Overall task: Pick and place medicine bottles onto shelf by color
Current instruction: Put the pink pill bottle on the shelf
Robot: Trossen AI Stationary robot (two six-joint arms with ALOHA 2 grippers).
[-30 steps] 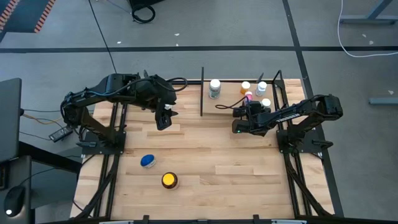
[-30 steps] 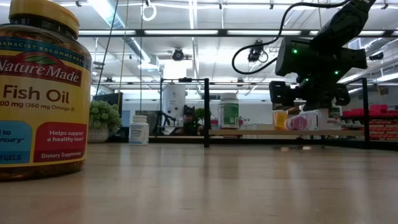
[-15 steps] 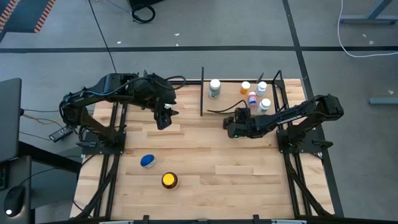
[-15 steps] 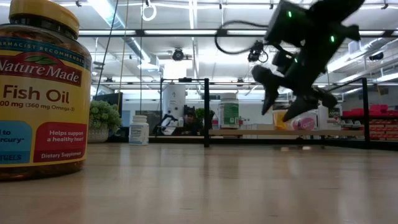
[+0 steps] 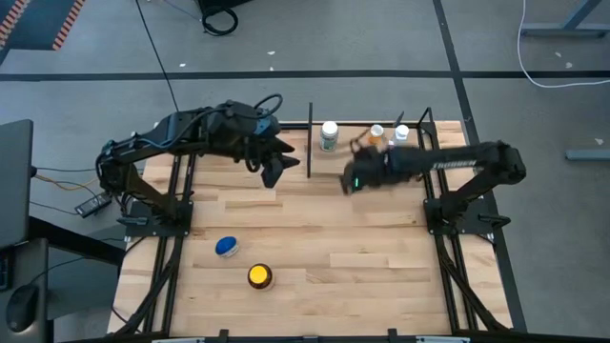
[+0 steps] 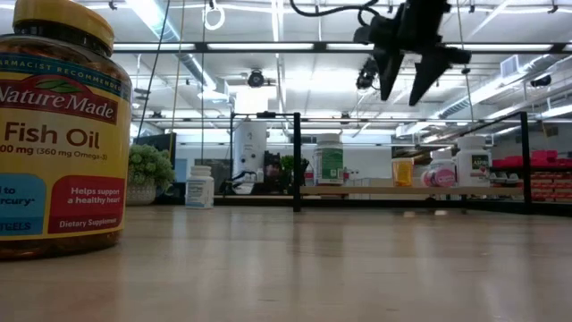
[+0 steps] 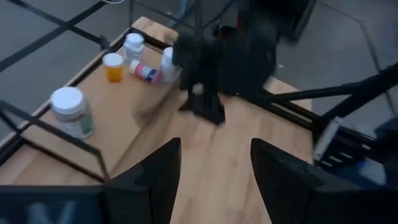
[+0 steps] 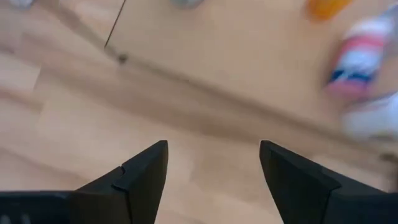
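Five bottles are on the shelf [image 5: 367, 152] at the table's one o'clock: a white-capped bottle [image 5: 330, 134], an orange one [image 5: 376, 132], and three more near the posts. A blue-lidded bottle [image 5: 226, 246] and a yellow-lidded bottle [image 5: 259, 276] are sitting at seven o'clock. I am holding my right gripper [image 8: 213, 171] wide apart and empty above the shelf's front edge; my left gripper [image 7: 211, 168] is also spread and empty, at eleven o'clock.

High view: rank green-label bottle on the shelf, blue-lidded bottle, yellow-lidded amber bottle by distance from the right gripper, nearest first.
From the right gripper:
1. Green-label bottle, on the shelf, just behind it.
2. Yellow-lidded amber bottle, front left of the table.
3. Blue-lidded bottle, farther left; close to the amber one.
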